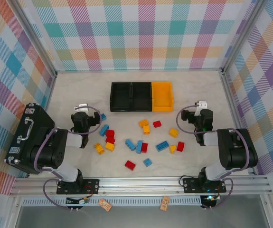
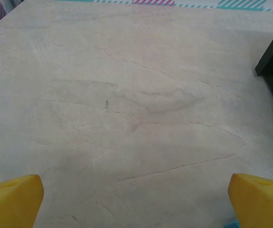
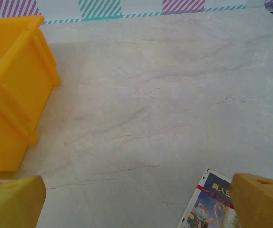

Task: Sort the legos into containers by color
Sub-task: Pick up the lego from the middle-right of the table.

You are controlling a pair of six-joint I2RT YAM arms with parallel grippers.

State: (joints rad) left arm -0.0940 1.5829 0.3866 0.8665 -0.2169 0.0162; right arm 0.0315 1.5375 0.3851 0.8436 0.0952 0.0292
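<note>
**Both grippers open, bricks loose on the table**

The legos lie scattered on the table between the two arms. Red, blue and yellow pieces are mixed together, all on the near side of the containers. The containers stand joined in a row toward the back, two black ones on the left and the yellow bin on the right. The left gripper hangs near the leftmost bricks, its jaws wide apart and holding nothing. The right gripper sits to the right of the yellow bin, likewise spread wide with nothing between its fingers. A black suitcase rests at the table's left edge.
</note>
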